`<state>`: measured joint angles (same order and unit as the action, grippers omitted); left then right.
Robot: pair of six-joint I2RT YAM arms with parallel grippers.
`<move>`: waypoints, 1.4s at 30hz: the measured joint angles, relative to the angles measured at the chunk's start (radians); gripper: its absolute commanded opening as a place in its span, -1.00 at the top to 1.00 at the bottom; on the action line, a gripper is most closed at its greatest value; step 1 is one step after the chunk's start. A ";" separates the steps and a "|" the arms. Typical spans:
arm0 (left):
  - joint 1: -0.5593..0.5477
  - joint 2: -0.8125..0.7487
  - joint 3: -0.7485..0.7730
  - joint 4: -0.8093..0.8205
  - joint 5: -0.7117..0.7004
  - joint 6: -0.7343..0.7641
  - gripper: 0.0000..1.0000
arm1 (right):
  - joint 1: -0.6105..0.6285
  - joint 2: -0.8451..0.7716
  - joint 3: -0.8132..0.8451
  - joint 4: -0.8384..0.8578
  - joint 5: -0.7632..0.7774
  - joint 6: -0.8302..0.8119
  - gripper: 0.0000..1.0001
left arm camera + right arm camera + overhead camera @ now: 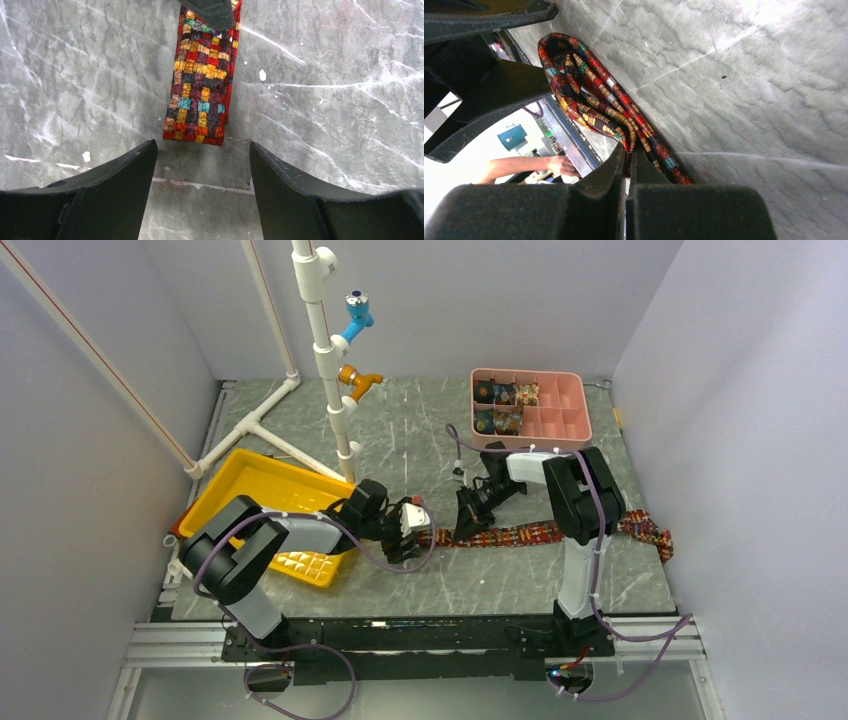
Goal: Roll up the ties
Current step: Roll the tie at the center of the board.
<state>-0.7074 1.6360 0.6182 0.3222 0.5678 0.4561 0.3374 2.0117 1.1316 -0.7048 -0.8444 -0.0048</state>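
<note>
Black fingers [115, 190] of the left gripper [202, 150] stood wide apart, holding nothing, just short of the tie's [201, 90] square end, with bare table [325, 125] on both sides. Farther right, the right gripper [628, 152] was pinched together on the tie, whose other end lay bunched near the table's right edge.

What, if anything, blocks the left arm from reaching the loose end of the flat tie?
Probably nothing, so yes. The left gripper stands open just short of the end of the tie, only table between. The right gripper is shut on the tie farther along, clear of that end.
</note>
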 measured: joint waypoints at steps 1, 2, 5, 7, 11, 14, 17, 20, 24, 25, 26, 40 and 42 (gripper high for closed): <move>0.000 0.004 0.000 0.007 0.005 0.010 -0.40 | 0.000 0.003 0.002 -0.003 -0.001 0.000 1.00; -0.001 0.010 0.000 0.016 0.012 0.019 -0.37 | 0.000 0.006 0.005 -0.006 -0.002 0.002 1.00; -0.007 0.034 0.010 0.045 0.034 0.038 -0.10 | 0.000 0.015 0.016 -0.021 -0.002 0.002 1.00; -0.017 0.055 0.023 0.063 0.046 0.050 0.11 | 0.000 0.020 0.022 -0.028 -0.002 0.001 1.00; -0.030 0.069 0.033 0.077 0.049 0.064 0.29 | 0.000 0.024 0.027 -0.035 -0.002 0.001 1.00; -0.038 0.066 0.035 0.076 0.048 0.056 0.31 | 0.000 0.026 0.029 -0.038 -0.002 0.001 1.00; -0.062 0.055 0.043 0.071 0.047 0.032 0.26 | 0.000 0.027 0.030 -0.039 -0.002 0.001 1.00; -0.095 0.054 0.073 0.069 0.044 0.002 0.20 | 0.000 0.029 0.031 -0.041 -0.002 0.001 1.00; -0.121 0.077 0.129 0.089 0.037 -0.039 0.16 | 0.001 0.031 0.035 -0.045 -0.002 0.001 1.00; -0.124 0.090 0.139 0.098 0.036 -0.047 0.16 | 0.001 0.031 0.035 -0.046 -0.002 0.001 1.00; -0.126 0.105 0.146 0.108 0.034 -0.053 0.15 | 0.001 0.031 0.035 -0.046 -0.002 0.001 1.00; -0.116 0.198 0.135 0.196 0.002 -0.055 -0.14 | 0.001 0.031 0.035 -0.046 -0.003 -0.002 1.00; -0.104 0.177 0.109 0.193 0.002 -0.054 -0.04 | 0.001 0.031 0.035 -0.046 -0.003 -0.002 1.00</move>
<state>-0.8112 1.8126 0.7273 0.5152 0.5701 0.4019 0.3386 2.0430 1.1667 -0.7509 -0.8478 -0.0067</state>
